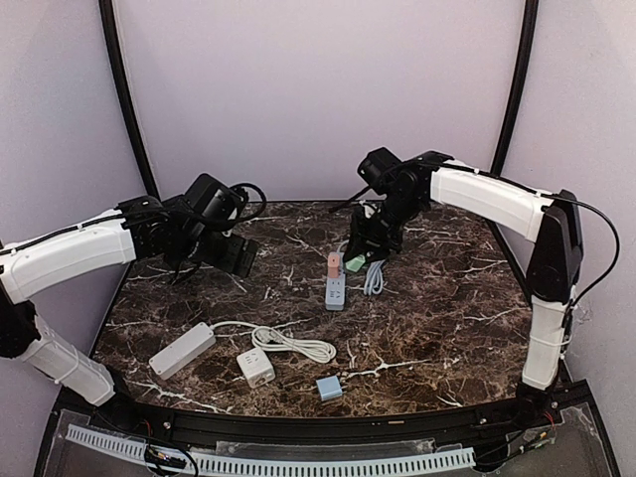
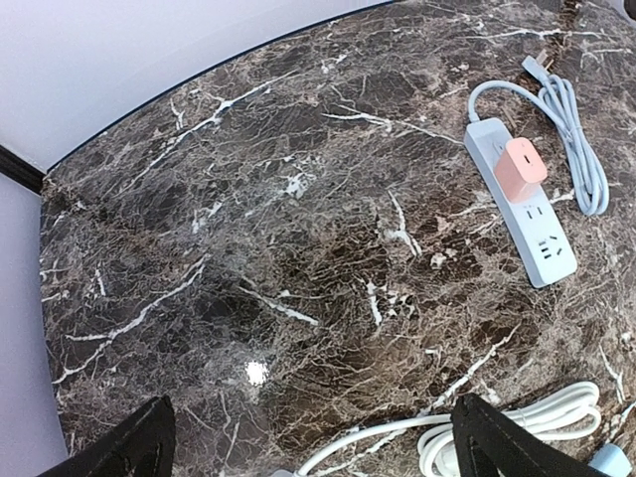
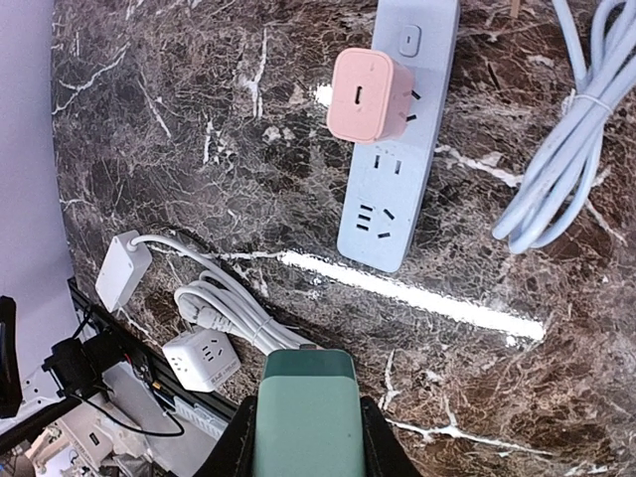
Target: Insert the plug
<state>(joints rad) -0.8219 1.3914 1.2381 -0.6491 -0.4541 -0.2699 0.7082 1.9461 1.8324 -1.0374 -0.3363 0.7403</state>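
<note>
A light blue power strip (image 1: 336, 289) lies mid-table with a pink plug (image 1: 335, 263) seated in its far end; both show in the right wrist view, strip (image 3: 393, 199) and pink plug (image 3: 370, 94), and in the left wrist view (image 2: 527, 214). My right gripper (image 1: 358, 260) is shut on a green plug (image 3: 304, 417) and holds it above the table just right of the strip. My left gripper (image 1: 238, 256) is open and empty, hovering over the table's left part; its fingertips (image 2: 134, 447) show at the bottom of the left wrist view.
The strip's blue coiled cable (image 1: 374, 276) lies to its right. A white power strip (image 1: 182, 350) with coiled white cable (image 1: 288, 343), a white cube socket (image 1: 255, 367) and a small blue adapter (image 1: 329, 388) lie near the front edge.
</note>
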